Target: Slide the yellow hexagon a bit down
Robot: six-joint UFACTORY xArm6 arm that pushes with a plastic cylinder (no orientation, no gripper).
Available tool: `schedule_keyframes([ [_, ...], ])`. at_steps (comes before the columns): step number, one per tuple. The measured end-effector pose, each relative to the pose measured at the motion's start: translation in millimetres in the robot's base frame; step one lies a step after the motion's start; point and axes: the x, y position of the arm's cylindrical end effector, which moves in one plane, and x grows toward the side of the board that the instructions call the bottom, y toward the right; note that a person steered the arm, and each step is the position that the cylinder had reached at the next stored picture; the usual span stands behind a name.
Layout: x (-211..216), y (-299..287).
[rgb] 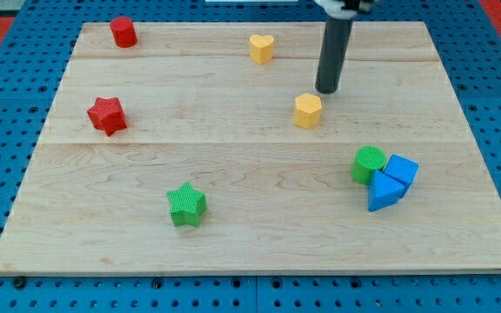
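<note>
Near the board's bottom edge you see the green star (186, 205), and toward the right edge the green cylinder (368, 163) touches the two blue blocks (391, 182). Between them the wood (268, 235) is bare, so below the yellow hexagon (308, 110) there is open room. The hexagon lies a little right of the centre, a small pale yellow block. My tip (327, 90) stands just above it, toward its right; it is a plain rod and holds nothing. Farther, near the top edge, sits the yellow heart (262, 48).

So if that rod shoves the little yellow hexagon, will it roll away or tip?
Probably neither: the yellow hexagon sits low on a flat face, so it should slide on the smooth board. My tip stands up-right of it, so an off-centre push may turn it.
</note>
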Motion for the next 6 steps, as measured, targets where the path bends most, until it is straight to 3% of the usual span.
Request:
schedule_keyframes([
  [1,22,-48],
  [2,61,-17],
  [4,52,48],
  [6,95,25],
])
